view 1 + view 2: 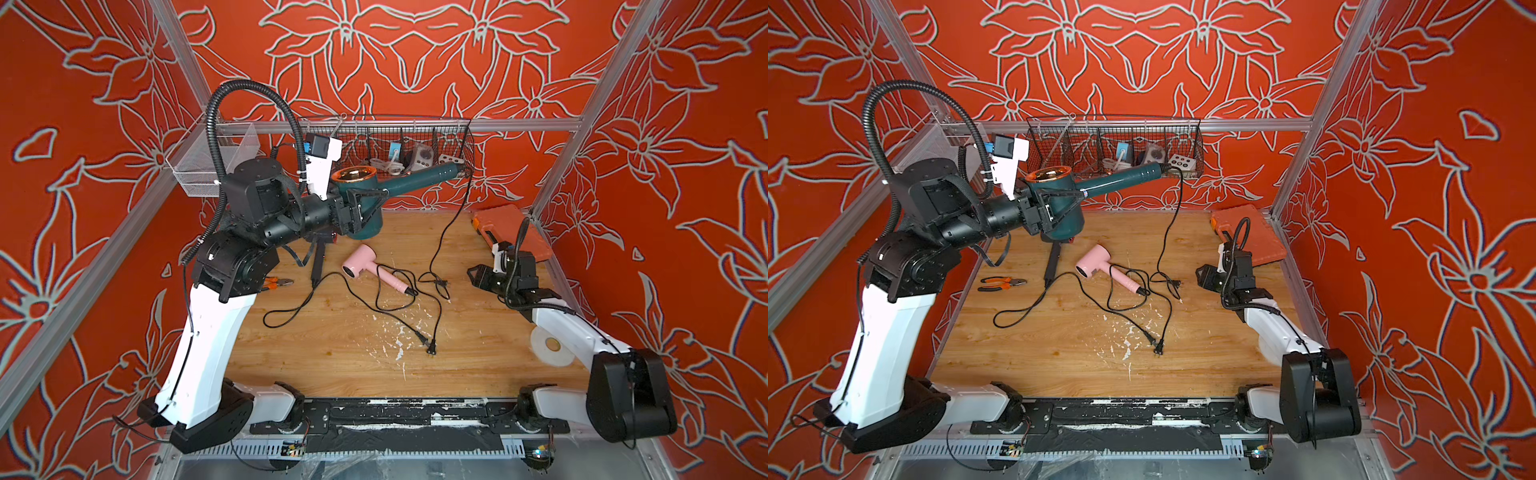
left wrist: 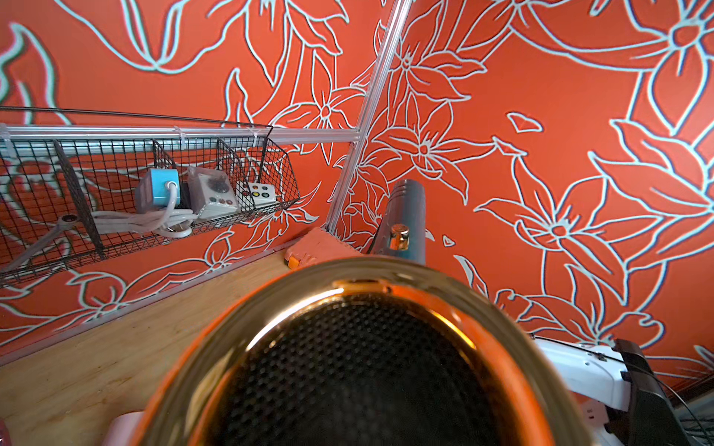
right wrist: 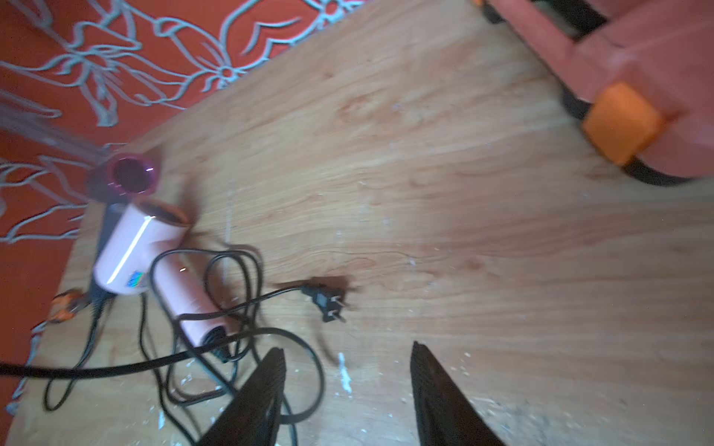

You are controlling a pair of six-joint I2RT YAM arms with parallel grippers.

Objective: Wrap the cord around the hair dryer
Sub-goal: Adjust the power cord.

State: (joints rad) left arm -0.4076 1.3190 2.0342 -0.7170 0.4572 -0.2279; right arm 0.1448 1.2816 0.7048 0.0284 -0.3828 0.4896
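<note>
**A:** Both top views?
**B:** Left claw [image 1: 374,208] clamps the teal hair dryer [image 1: 415,183], held above the surface [image 1: 332,332] at eleven o'clock. Its handle aims at two o'clock and its cord [image 1: 451,224] hangs down.
**A:** Left wrist?
**B:** The dryer's grille up close.
**A:** Right wrist?
**B:** Right claw [image 3: 345,347] apart, empty.
</note>
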